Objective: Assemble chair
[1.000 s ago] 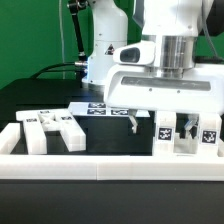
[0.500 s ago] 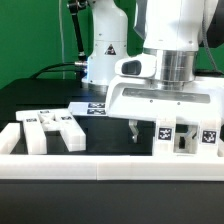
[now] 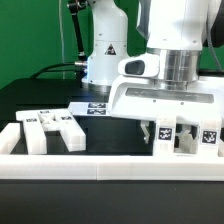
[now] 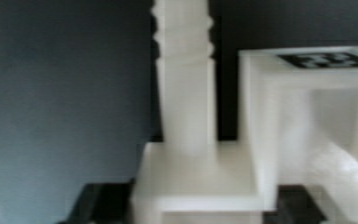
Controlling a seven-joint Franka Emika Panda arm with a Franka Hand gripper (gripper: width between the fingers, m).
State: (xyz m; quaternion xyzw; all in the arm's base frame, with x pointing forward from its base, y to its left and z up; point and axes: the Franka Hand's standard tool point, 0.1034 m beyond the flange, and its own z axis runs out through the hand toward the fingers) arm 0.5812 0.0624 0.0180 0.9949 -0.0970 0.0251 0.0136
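Surface [image 3: 40, 100], black, carries loose parts of the chair behind the long white border wall [image 3: 100, 165]: blocky pieces [image 3: 50, 130] at the exterior view's left, tagged pieces [image 3: 190, 140] at its right, marker board [image 3: 95, 108] farther back between them. Hand [image 3: 157, 134] sits low over the right cluster, jaws drawn in. Wrist view shows them closing on the square base of a white leg [image 4: 185, 100] with a ribbed upper end, just beside a tagged slab [image 4: 309, 110]; dark fingers [image 4: 105, 205] flank that base. Step in hand, as I judge it: picking up this leg. Next move likely calls for a straight lift clear of the slab, without tipping. Pad contact is cut off at the frame edge. In the exterior view, the tagged pieces in front hide most of the leg.
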